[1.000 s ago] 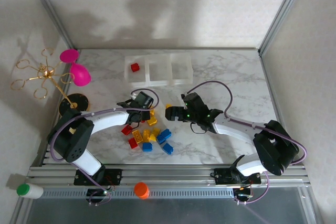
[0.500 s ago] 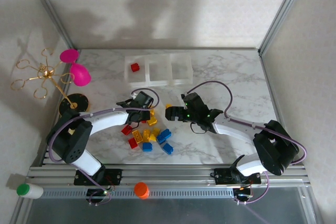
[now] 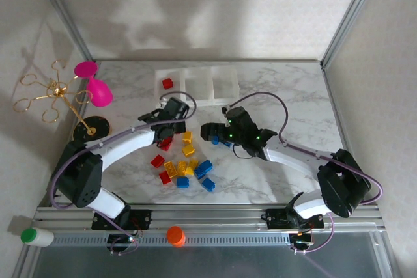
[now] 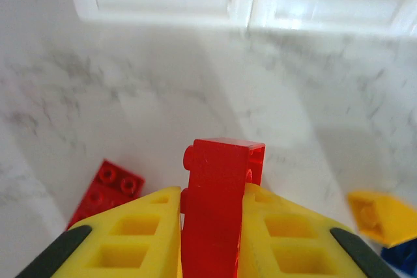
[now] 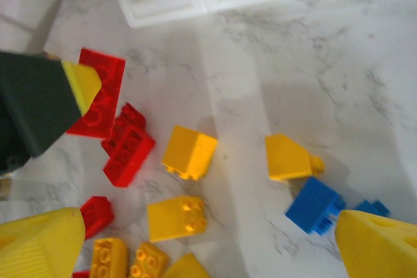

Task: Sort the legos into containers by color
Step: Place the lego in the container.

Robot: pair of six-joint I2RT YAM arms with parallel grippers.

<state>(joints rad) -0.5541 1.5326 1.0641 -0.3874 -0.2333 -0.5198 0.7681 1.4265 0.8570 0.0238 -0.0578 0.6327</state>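
The left tool (image 4: 212, 222) pinches a red lego (image 4: 225, 164) upright above the counter (image 4: 130, 96), near the containers (image 4: 247, 4). The right tool (image 5: 208, 229) hangs spread wide over loose legos (image 5: 189, 151).

Desk (image 3: 293, 105): white marble-pattern top, smooth, low sheen.
Legos (image 3: 189, 166): hard plastic, glossy, highlights on the studs. The red lego (image 4: 220, 206) in the left wrist view has a smooth, slightly reflective face.
Containers (image 3: 210, 85): translucent plastic, milky, smooth walls.
Fingers (image 4: 133, 242) of left end effector (image 4: 212, 192): yellow plastic, matt, with moulded recesses.
Arm shells (image 3: 130, 142): white glossy plastic; joints black, matt.
Front rail (image 3: 208, 215): bare metal, ribbed, satin.
Wire stand (image 3: 55, 89): gold-coloured metal, shiny.
Goblet (image 3: 99, 93): pink, glossy.
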